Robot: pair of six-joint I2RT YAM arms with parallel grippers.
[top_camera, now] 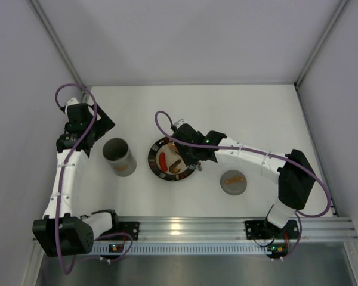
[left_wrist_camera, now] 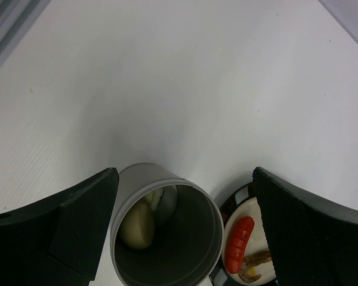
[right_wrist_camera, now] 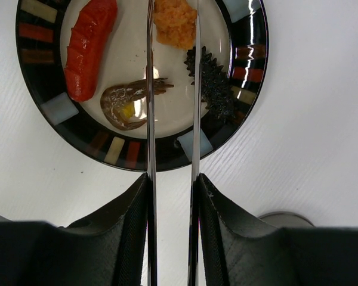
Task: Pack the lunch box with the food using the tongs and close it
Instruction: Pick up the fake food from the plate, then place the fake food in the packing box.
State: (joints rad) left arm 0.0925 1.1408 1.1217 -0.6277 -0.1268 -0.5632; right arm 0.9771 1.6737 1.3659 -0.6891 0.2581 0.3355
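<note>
1. I see the right gripper (right_wrist_camera: 173, 185) clenched on the tongs (right_wrist_camera: 150, 89). Each finger presses an outer side, and the two silver arms run nearly parallel out past the fingertips.
2. The tongs reach over the plate (right_wrist_camera: 48, 107), just ahead of the right fingers.
3. The orange piece (right_wrist_camera: 175, 21) sits between the tong arms at the far end. The tips are cut off by the frame edge, so I can't tell if it's pinched.
4. The red sausage (right_wrist_camera: 89, 47) lies outside the left tong arm.
5. The brown shrimp-shaped piece (right_wrist_camera: 128, 104) lies under the left tong arm.
6. The black spiky piece (right_wrist_camera: 212, 83) lies just outside the right tong arm.
7. The lid (right_wrist_camera: 283, 219) peeks out beside the right finger, on the table (right_wrist_camera: 322, 149), apart from the plate.
8. The left gripper (left_wrist_camera: 185, 179) is released, fingers (left_wrist_camera: 65, 226) spread wide and touching nothing.
9. The lunch box (left_wrist_camera: 191, 214) stands upright and uncovered just ahead of the left fingers, between them, with a white lump (left_wrist_camera: 137, 223) inside.
10. The plate is beside the lunch box, near the left gripper's right finger.
</note>
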